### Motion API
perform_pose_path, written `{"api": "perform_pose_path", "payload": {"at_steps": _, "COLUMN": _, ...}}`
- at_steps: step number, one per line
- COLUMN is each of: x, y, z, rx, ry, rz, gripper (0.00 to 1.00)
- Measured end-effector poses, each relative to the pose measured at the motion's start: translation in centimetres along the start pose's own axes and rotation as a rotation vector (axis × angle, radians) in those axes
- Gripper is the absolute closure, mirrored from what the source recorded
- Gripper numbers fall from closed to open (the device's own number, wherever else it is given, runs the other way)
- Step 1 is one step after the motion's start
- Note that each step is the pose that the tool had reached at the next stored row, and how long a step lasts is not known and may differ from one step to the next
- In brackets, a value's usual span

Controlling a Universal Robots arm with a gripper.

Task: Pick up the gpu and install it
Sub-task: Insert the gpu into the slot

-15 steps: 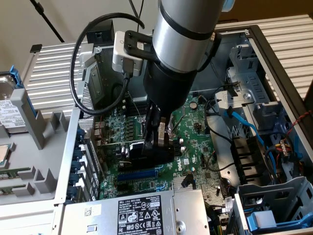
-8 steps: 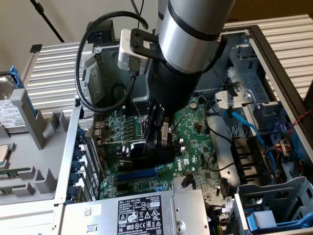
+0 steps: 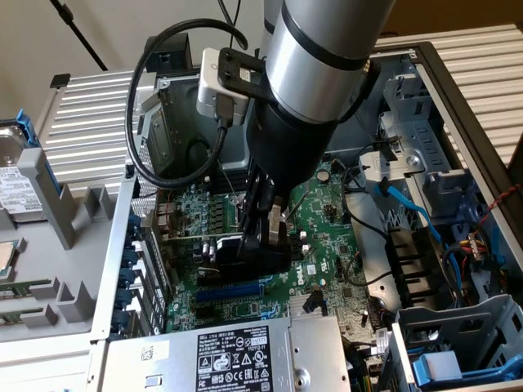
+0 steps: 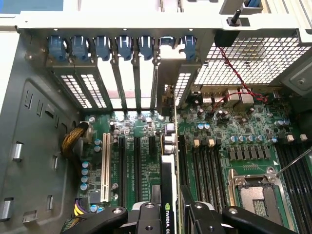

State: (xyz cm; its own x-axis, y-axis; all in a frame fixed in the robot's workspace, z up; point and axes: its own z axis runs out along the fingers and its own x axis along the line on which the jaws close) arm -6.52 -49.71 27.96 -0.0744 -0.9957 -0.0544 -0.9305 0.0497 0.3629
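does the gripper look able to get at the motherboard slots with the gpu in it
Probably yes. The case lies open, and the gripper, shut on the gpu, hangs low over the motherboard; nothing visible lies between it and the slots.

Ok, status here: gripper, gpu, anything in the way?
Gripper shut on the gpu. Card on edge over the motherboard. Black cable loops beside the arm, off the card.
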Motion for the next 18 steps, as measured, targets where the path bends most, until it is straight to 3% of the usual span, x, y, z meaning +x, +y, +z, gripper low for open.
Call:
{"api": "perform_pose_path", "payload": {"at_steps": 9, "x": 0.0, "y": -0.01, "z": 0.02, "rx": -0.0017, "ry": 0.0005, "rz": -0.001, "gripper": 0.74}}
{"api": "perform_pose_path", "payload": {"at_steps": 14, "x": -0.05, "y": -0.01, "z": 0.05, "rx": -0.0034, "ry": 0.0126, "rz": -0.032, "gripper": 0.74}}
{"api": "perform_pose_path", "payload": {"at_steps": 18, "x": -0.29, "y": -0.01, "z": 0.1, "rx": -0.0036, "ry": 0.0137, "rz": -0.035, "gripper": 0.74}}
